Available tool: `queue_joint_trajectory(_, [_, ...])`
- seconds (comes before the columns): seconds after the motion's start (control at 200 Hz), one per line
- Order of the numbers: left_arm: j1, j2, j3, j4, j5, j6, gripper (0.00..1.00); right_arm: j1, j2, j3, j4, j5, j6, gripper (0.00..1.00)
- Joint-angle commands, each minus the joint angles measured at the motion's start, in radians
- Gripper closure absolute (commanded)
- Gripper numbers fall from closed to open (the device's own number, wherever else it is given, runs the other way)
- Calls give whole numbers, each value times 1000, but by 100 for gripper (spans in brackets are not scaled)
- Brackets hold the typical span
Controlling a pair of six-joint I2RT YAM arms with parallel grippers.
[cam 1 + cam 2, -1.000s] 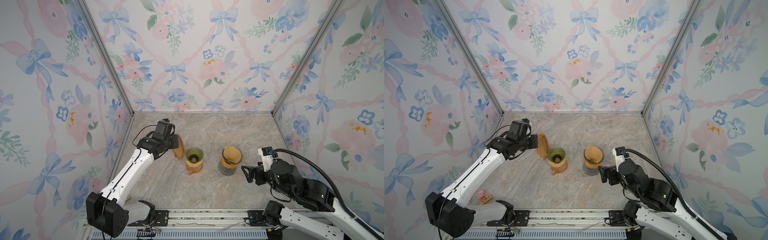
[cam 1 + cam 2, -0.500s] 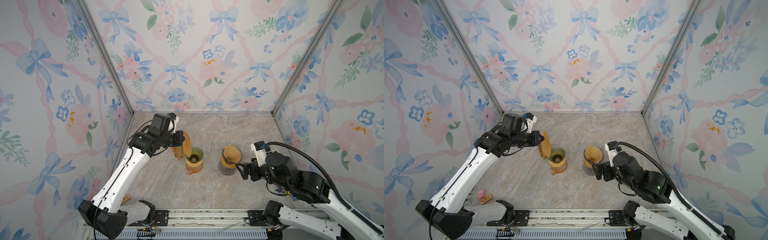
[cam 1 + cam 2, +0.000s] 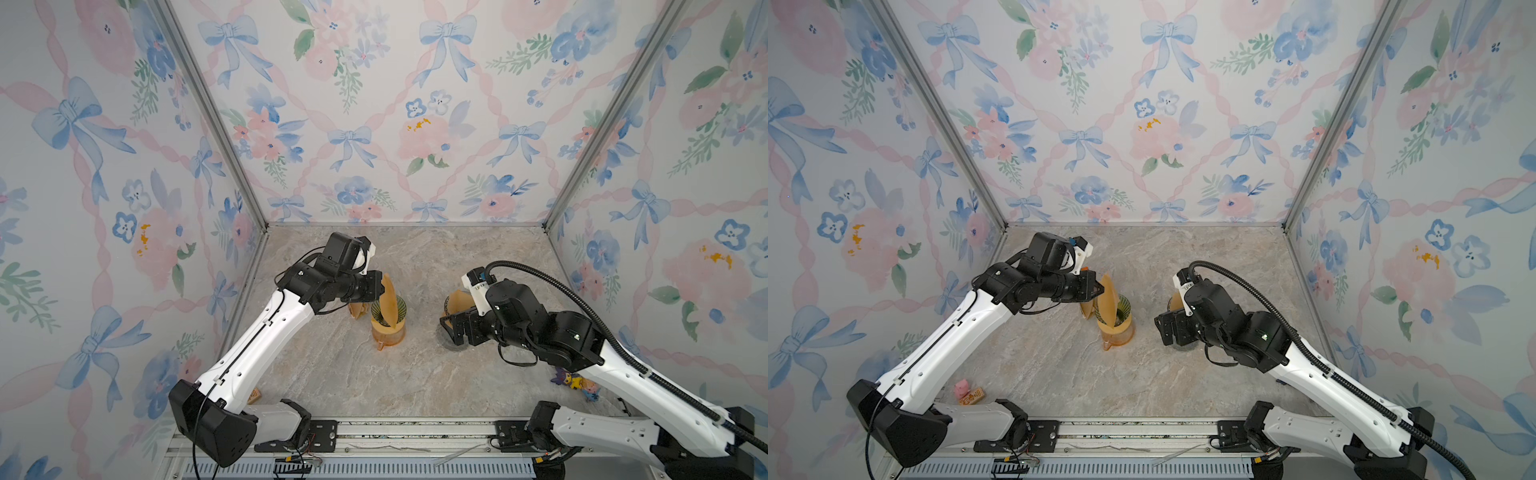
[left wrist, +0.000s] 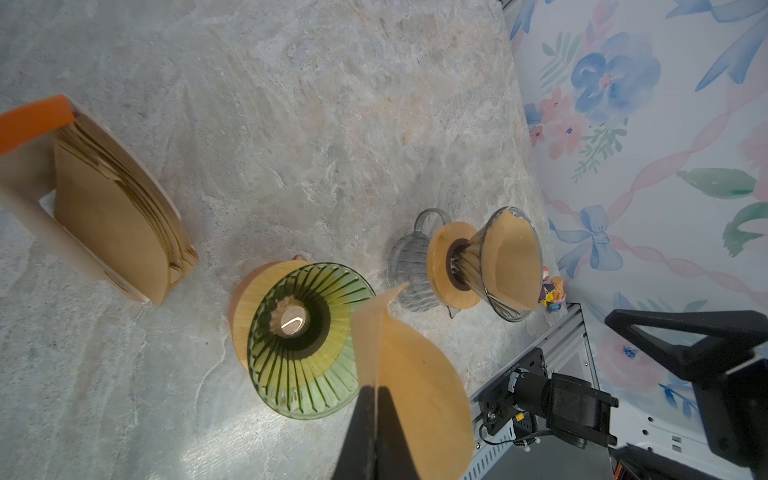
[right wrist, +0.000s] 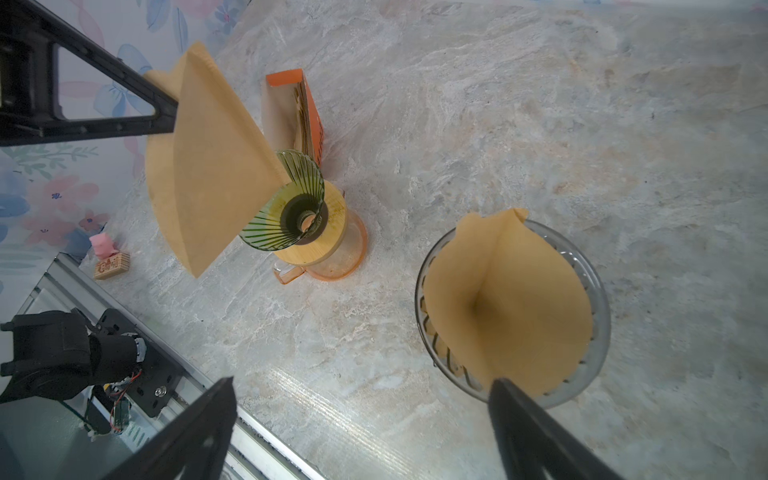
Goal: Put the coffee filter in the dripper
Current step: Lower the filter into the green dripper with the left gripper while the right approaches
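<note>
1. Left wrist view shows the left pincer [image 4: 375, 395] pressed together on one edge of a partly opened brown coffee filter [image 4: 411, 374], which sticks out past the fingertips.
2. The green dripper [image 4: 299, 332] sits just beyond those fingertips and a little to one side of the paper. Its ribbed cone is empty and the drain hole is visible.
3. A second ago this pincer was low beside the orange filter box [image 4: 112, 216]. Since then it has lifted and swung away from the box. In both top views the coffee filter [image 3: 388, 301] now hangs from the left pincer [image 3: 376, 289] over the mouth of the green dripper [image 3: 401, 308].
4. By my reading, the pick is done and the carry is nearly done. What remains is lowering and letting go. The paper is only partly open, so it may stand on edge in the cone rather than line it.
5. The right pincer [image 5: 361, 382] is spread wide and holds nothing. It has moved in on the clear dripper [image 5: 594, 286], which already holds a filter, and one finger now lies over its rim.
</note>
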Motion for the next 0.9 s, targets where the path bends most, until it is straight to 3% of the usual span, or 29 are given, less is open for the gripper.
queue_joint_trajectory(0.0, [-4, 23, -25, -19, 4, -12, 100, -7, 11, 40, 36, -26, -1, 4])
queue_joint_trajectory(0.425, [-7, 64, -81, 20, -27, -32, 93, -3, 121, 116, 72, -66, -5, 4])
queue_joint_trajectory(0.73, [-24, 43, -88, 70, -110, -37, 65, 8, 227, 169, 80, -57, -5, 4])
queue_joint_trajectory(0.895, [-77, -46, -136, 109, -211, -26, 59, 10, 289, 198, 97, -65, -8, 4])
